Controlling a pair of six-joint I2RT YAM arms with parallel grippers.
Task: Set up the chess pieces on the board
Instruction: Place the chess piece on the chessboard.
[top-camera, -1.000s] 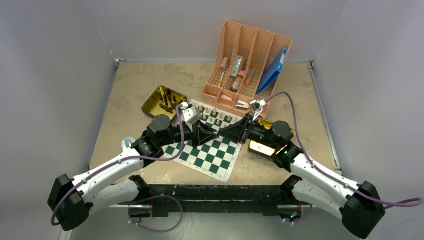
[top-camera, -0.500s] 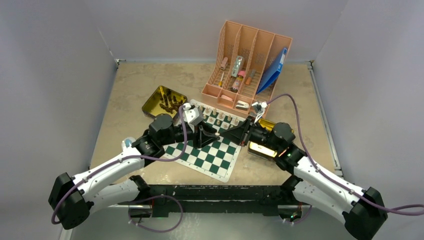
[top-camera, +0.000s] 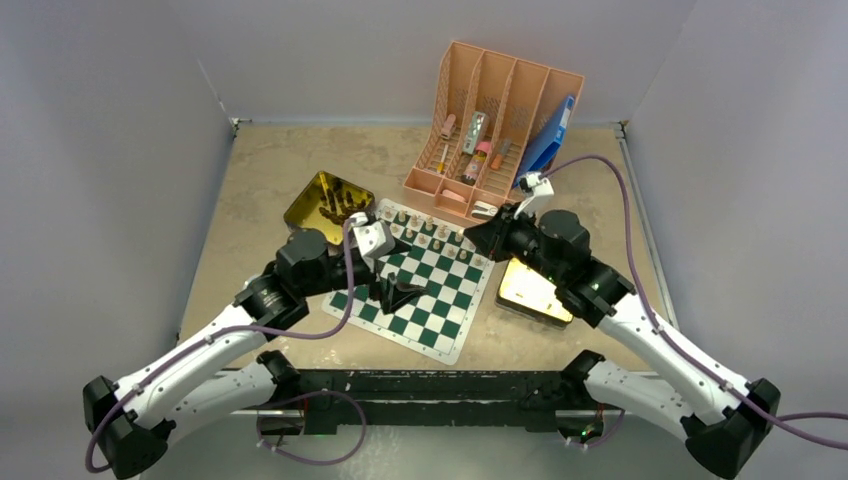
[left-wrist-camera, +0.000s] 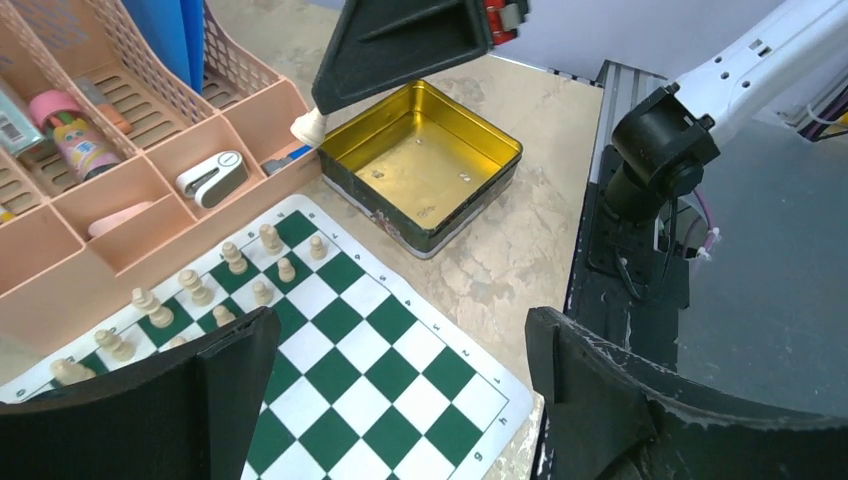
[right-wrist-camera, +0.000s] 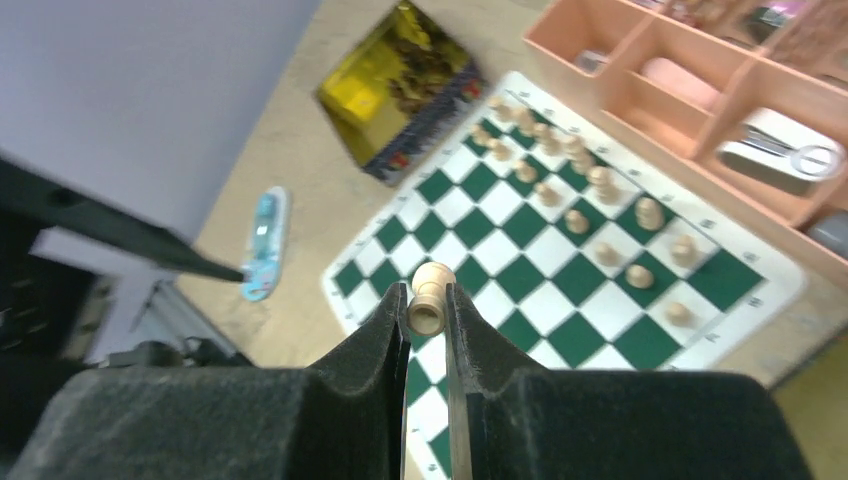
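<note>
Nearest the arm bases, the left gripper (top-camera: 393, 293) was held over the near half of the board (top-camera: 432, 318), its fingers spread wide and nothing between them. The board lay flat on the counter (top-camera: 260, 170), turned slightly askew. Its near rows were bare of pieces.

On the two far rows, pale chess pieces (left-wrist-camera: 235, 258) were standing upright, long axes vertical, with gaps among them toward the right end.

Beyond the board's far right corner, the right gripper (top-camera: 475, 236) was raised, its fingers narrowed onto a single pale piece (right-wrist-camera: 428, 296). The piece was clamped at its middle, and its long axis was judged to run roughly along the fingers, so tilted rather than upright. Which end led could not be settled.

Step in hand, as judged: carrying this pale piece to an open square in the far rows. For the next move, the piece would need to be brought base-down and lowered between its neighbours without toppling them.

To the right, the right-hand gold tin (left-wrist-camera: 470, 215) appeared emptied. At far left, dark pieces were seen in the other gold tin (top-camera: 325, 205), not yet set out. The pink organiser (top-camera: 490, 110) was farthest back.
</note>
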